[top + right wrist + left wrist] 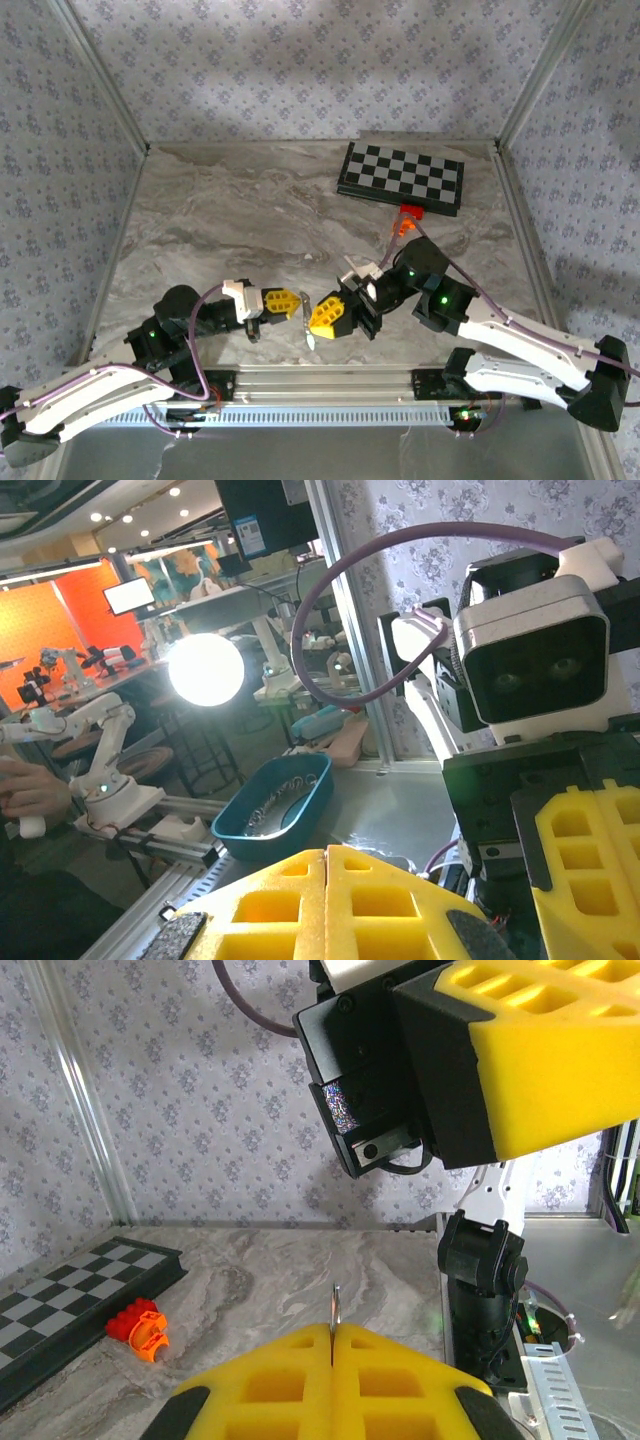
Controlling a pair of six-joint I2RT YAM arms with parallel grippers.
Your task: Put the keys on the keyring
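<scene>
grey marbled table [250, 220]; black-white checked board [402, 177]; orange block [140, 1328]; yellow gripper pads [270, 1385]; floral walls [300, 70]

you have a black-and-white checkerboard [402, 178] lying flat at the far right of the grey marbled table [230, 220], near the back wall. a small orange block [405, 220] sits just beside its near edge. pale patterned wallpaper [280, 60] lines the walls. in the right wrist view, you'll see a teal tray [285, 805] and a bright round lamp [205, 668] outside the enclosure.
</scene>
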